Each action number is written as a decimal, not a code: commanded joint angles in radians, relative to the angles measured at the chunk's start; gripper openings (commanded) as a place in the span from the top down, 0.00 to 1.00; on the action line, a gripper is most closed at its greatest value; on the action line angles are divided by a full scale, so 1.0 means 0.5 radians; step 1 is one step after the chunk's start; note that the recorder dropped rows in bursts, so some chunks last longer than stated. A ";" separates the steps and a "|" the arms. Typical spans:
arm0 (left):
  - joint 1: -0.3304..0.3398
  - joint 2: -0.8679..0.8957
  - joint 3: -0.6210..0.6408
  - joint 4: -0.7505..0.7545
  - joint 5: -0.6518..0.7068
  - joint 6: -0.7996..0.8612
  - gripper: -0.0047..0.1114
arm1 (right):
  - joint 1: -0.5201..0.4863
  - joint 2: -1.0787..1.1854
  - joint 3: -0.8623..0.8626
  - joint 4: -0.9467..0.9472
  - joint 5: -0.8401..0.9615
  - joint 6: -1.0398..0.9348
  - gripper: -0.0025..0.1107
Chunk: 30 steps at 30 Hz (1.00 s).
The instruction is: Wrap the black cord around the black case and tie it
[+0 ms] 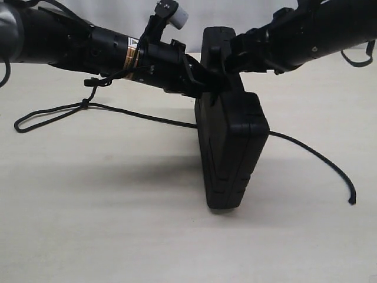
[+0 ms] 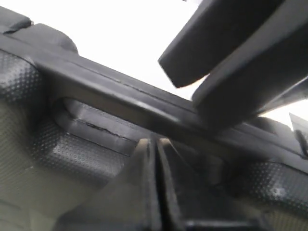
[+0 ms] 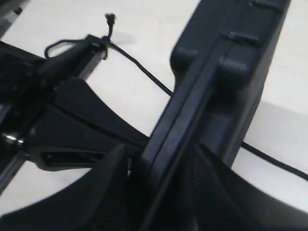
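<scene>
The black case (image 1: 231, 153) stands upright on a narrow edge at the middle of the table. The black cord (image 1: 141, 116) lies on the table and passes under the case, with its knot (image 1: 85, 105) and loop at the left and its free end (image 1: 351, 201) at the right. My left gripper (image 1: 199, 82) reaches the case's top from the left. Its fingers (image 2: 144, 159) are pressed together, tips against the case (image 2: 96, 96). My right gripper (image 3: 161, 156) straddles the case's top edge (image 3: 226, 72), with a sliver of light beside one finger (image 3: 113, 173). The cord (image 3: 144, 70) runs under it.
The pale table (image 1: 118, 230) stretches all round the case. Both black arms meet above the case's top. The left arm (image 3: 72, 120) lies close beside the right gripper. The right gripper's fingers (image 2: 216, 43) hang just over the left gripper's tips.
</scene>
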 commanded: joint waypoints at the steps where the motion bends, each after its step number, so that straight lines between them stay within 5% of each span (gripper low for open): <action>1: -0.010 0.001 0.002 0.102 0.011 -0.025 0.96 | 0.023 0.089 -0.013 -0.057 0.069 0.060 0.60; 5: -0.010 0.001 0.002 0.116 0.011 -0.032 0.96 | 0.095 0.089 -0.037 -0.102 0.010 0.054 0.56; 18: -0.010 0.001 0.002 0.185 0.027 -0.032 0.96 | 0.117 0.077 -0.138 -0.289 0.028 0.215 0.62; 20: -0.010 0.001 0.002 0.204 0.052 -0.032 0.91 | 0.117 0.077 -0.138 -0.296 0.027 0.215 0.62; 24: 0.010 -0.003 0.002 0.198 0.069 -0.027 0.66 | 0.117 0.077 -0.138 -0.305 0.027 0.215 0.67; 30: 0.173 -0.147 0.002 0.204 -0.075 -0.031 0.60 | 0.117 0.077 -0.138 -0.308 0.027 0.215 0.67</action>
